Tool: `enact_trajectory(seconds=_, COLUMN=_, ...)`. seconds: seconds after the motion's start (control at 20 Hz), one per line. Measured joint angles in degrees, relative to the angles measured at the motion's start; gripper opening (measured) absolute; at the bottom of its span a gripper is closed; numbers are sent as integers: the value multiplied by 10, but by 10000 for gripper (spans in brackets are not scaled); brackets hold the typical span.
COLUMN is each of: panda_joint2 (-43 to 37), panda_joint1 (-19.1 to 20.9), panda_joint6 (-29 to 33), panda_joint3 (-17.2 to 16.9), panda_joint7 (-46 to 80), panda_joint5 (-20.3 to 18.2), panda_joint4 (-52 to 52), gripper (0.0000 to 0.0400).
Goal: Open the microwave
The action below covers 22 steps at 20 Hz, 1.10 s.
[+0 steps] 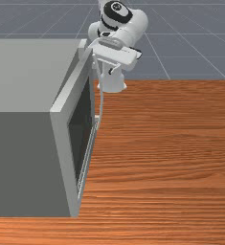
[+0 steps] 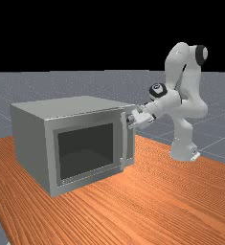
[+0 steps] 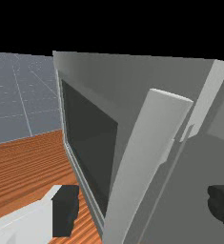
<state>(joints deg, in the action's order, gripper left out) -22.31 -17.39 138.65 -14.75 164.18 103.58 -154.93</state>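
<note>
While the gripper point(image 3: 143, 208) stands wide, the handle point(image 3: 144, 147) lies just ahead of its opening, long axis upright. Far view: microwave point(image 2: 75, 143) left of centre, handle mid-frame, gripper near its upper end. Likely next: ease in, pinch across.

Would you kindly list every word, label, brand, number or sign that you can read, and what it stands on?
There is no readable text.
Round mark on the black cap of the arm: too small to read.
Microwave: no lettering seen on it.
</note>
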Motion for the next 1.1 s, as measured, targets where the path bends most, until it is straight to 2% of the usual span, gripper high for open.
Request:
enact_trajectory(seconds=0.05, panda_joint2=13, panda_joint1=-4, panda_joint6=-14, panda_joint3=1, panda_joint7=-9, panda_joint5=-24, panda_joint4=8, gripper=400)
enact_trajectory(seconds=0.25, panda_joint2=24, panda_joint1=-14, panda_joint6=-4, panda_joint3=-13, panda_joint7=7, panda_joint5=-19, panda_joint4=13, gripper=400)
enact_trajectory(seconds=0.3, panda_joint2=29, panda_joint1=-16, panda_joint6=7, panda_joint3=-20, panda_joint7=18, panda_joint5=1, panda_joint4=15, gripper=400)
enact_trajectory(seconds=0.35, panda_joint2=59, panda_joint1=-23, panda_joint6=-63, panda_joint3=-3, panda_joint7=-20, panda_joint5=-4, panda_joint4=28, gripper=400)
enact_trajectory(seconds=0.4, panda_joint2=63, panda_joint1=-28, panda_joint6=-59, panda_joint3=-8, panda_joint7=-16, panda_joint5=-3, panda_joint4=29, gripper=400)
enact_trajectory(seconds=0.5, panda_joint2=61, panda_joint1=-35, panda_joint6=-45, panda_joint3=-20, panda_joint7=-12, panda_joint5=5, panda_joint4=28, gripper=400)
enact_trajectory(seconds=0.55, panda_joint2=55, panda_joint1=-38, panda_joint6=-15, panda_joint3=-33, panda_joint7=-8, panda_joint5=3, panda_joint4=30, gripper=400)
enact_trajectory(seconds=0.7, panda_joint2=56, panda_joint1=-51, panda_joint6=2, panda_joint3=-49, panda_joint7=-5, panda_joint5=26, panda_joint4=28, gripper=379)
enact_trajectory(seconds=0.75, panda_joint2=69, panda_joint1=-56, panda_joint6=38, panda_joint3=-66, panda_joint7=-24, panda_joint5=11, panda_joint4=44, gripper=400)
enact_trajectory(seconds=0.85, panda_joint2=89, panda_joint1=-71, panda_joint6=60, panda_joint3=-85, panda_joint7=0, panda_joint5=40, panda_joint4=36, gripper=389)
enact_trajectory(seconds=0.9, panda_joint2=90, panda_joint1=-81, panda_joint6=73, panda_joint3=-92, panda_joint7=6, panda_joint5=47, panda_joint4=40, gripper=400)
enact_trajectory(seconds=1.1, panda_joint2=113, panda_joint1=-97, panda_joint6=132, panda_joint3=-136, panda_joint7=0, panda_joint5=94, panda_joint4=74, gripper=390)
